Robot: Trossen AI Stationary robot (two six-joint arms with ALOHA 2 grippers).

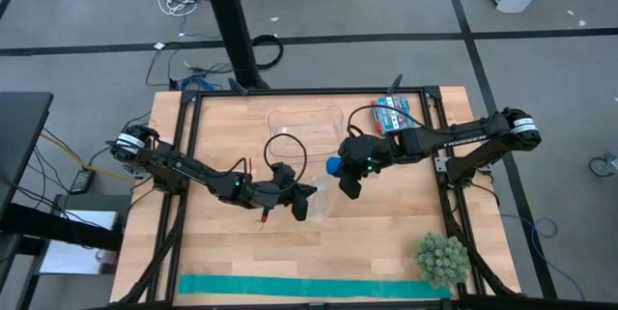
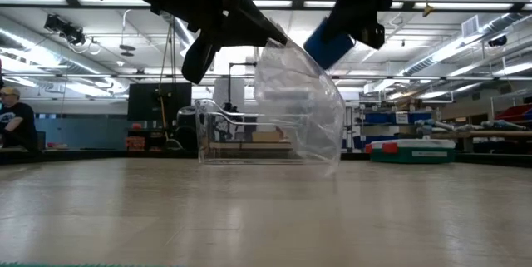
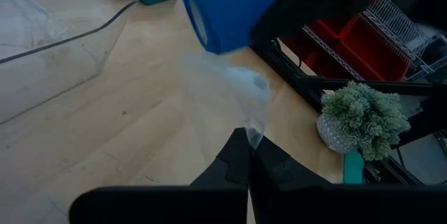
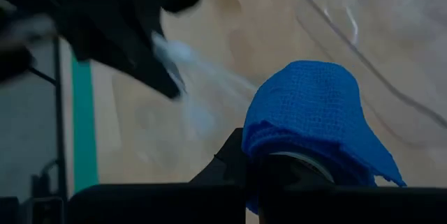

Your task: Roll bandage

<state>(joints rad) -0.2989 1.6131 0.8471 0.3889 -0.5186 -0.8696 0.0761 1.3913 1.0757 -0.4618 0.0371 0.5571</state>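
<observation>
Bandage [image 1: 333, 166] is already a blue roll, clamped in the right tool [image 1: 340, 172] and held in the air just off centre of the tabletop [image 1: 222, 252], toward 2 o'clock. Left tool [image 1: 301, 197] sits just at 7 o'clock of it, pinched tight on the edge of a clear plastic bag [image 2: 301, 105], which hangs from it with its bottom near the wood. In the low view the roll hovers just above the bag's upper right side, not inside yet. Rolling looks finished; step in hand reads as bagging the roll. Next move probably needs the right tool to line the roll up with the bag mouth and lower it in, while the left keeps the mouth up; whether the mouth is open enough, cannot tell. Clear bin [image 1: 305, 126] at 12 o'clock, teal strip [image 1: 319, 287] along 6 o'clock edge, plant [image 1: 443, 259] at 4 o'clock.
</observation>
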